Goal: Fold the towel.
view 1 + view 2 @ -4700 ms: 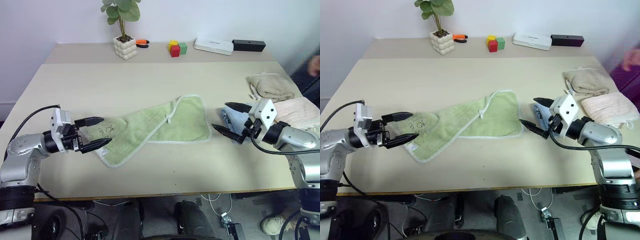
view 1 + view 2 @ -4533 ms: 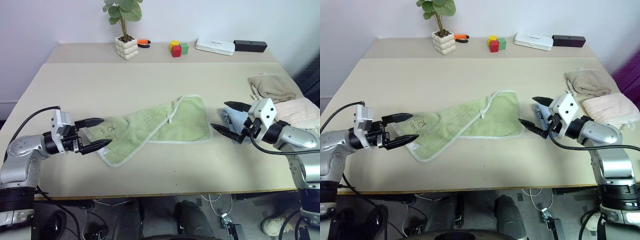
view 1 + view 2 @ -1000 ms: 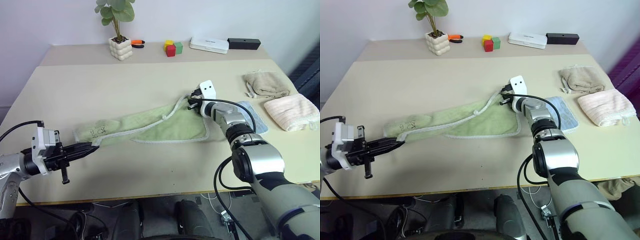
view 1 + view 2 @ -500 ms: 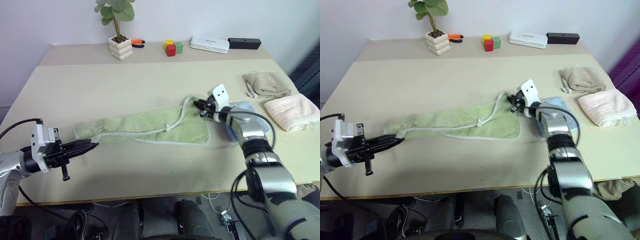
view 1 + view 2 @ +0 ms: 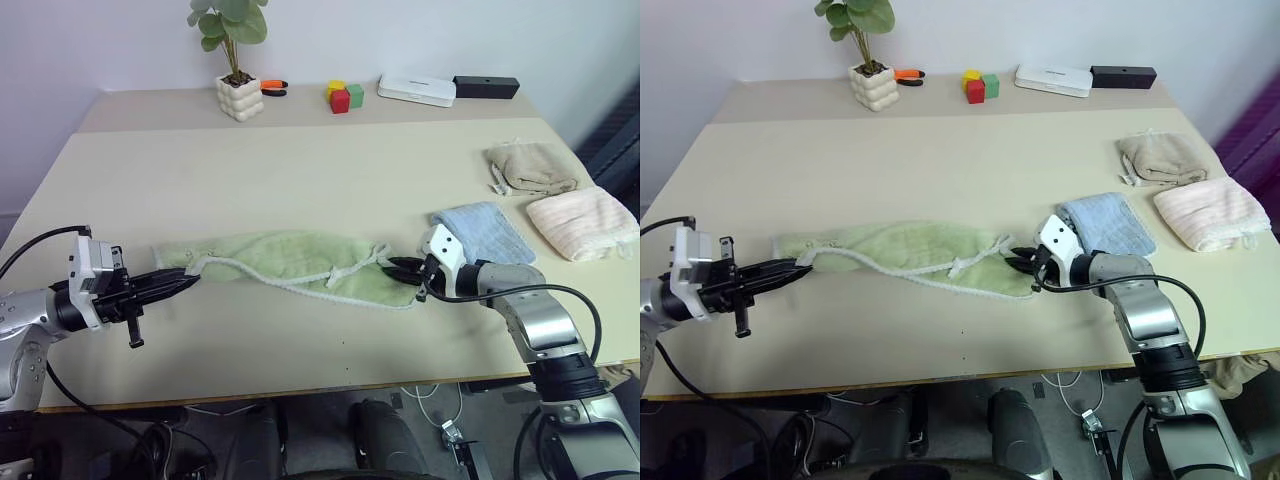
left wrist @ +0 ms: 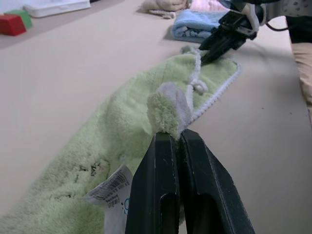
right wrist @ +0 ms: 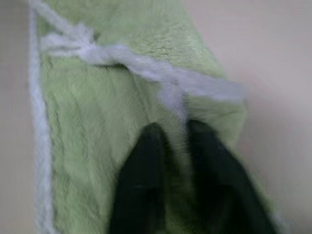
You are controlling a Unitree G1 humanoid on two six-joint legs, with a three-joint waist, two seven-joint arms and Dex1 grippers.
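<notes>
The light green towel [image 5: 280,262] lies across the table [image 5: 300,170] as a long, narrow, doubled-over band. My left gripper [image 5: 188,281] is at the band's left end, shut on a bunched corner of the towel [image 6: 168,105] beside the tag. My right gripper [image 5: 397,270] sits low at the band's right end. Its fingers [image 7: 141,151] stand a little apart on the green cloth [image 7: 97,97], with the whitish edging running into the gap. The left wrist view also has the right gripper [image 6: 207,52] at the far end of the towel.
A folded light blue towel [image 5: 480,228] lies just behind my right gripper. Beige [image 5: 527,166] and pink [image 5: 582,220] folded towels are at the right edge. At the back stand a potted plant [image 5: 240,95], coloured blocks [image 5: 341,97], a white box [image 5: 416,90] and a black box [image 5: 486,86].
My right gripper has pulled the towel's far right corner back toward the front edge, doubling the cloth into a narrower band, and its fingers have parted. The left gripper has shut on the towel's corner and kept its place.
</notes>
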